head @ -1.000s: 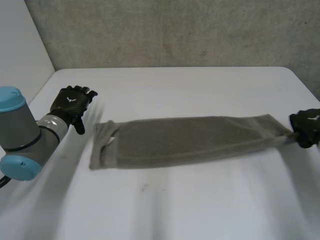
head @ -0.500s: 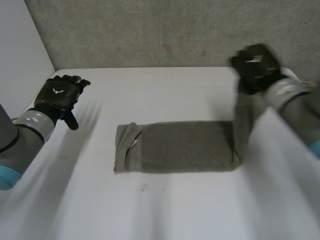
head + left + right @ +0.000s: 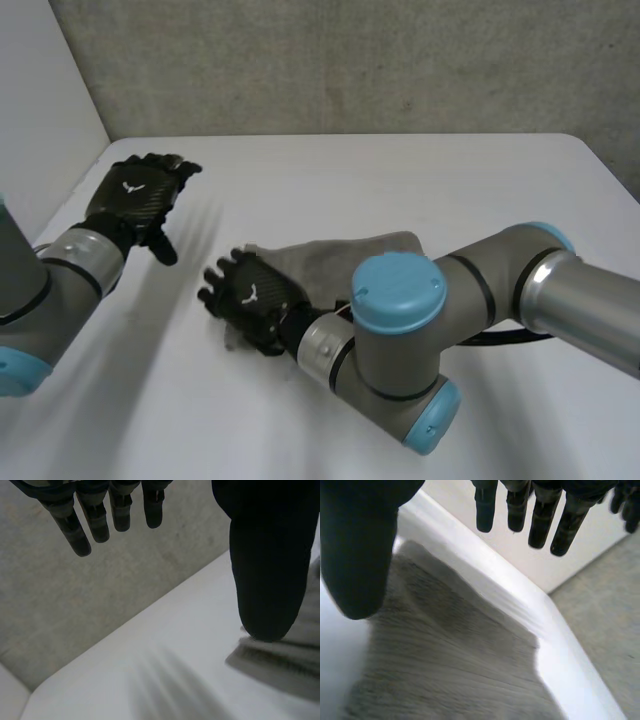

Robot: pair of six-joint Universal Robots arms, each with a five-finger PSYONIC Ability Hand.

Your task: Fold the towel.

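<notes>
White table point(image 3: 420, 170) - plain smooth top with rounded far corners, back edge against a grey wall point(image 3: 350, 60). One thing lies on it - a grey towel point(image 3: 345, 255), left of the table's middle, its near side hidden behind the right arm point(image 3: 480, 300). In the right wrist view the towel's ribbed surface rests flat on the table, close to the table's edge.

Two robot arms are shown, the grey cylindrical left arm point(image 3: 40, 290) and the matching right arm point(image 3: 500, 285), with each rounded joint closed by a round light-blue cap point(image 3: 398, 288). A silver band point(image 3: 322, 345) is fitted at each wrist. The black, weave-textured left hand point(image 3: 135, 198) and right hand point(image 3: 252, 298) are each marked with a small white emblem point(image 3: 131, 185) on the back.
</notes>
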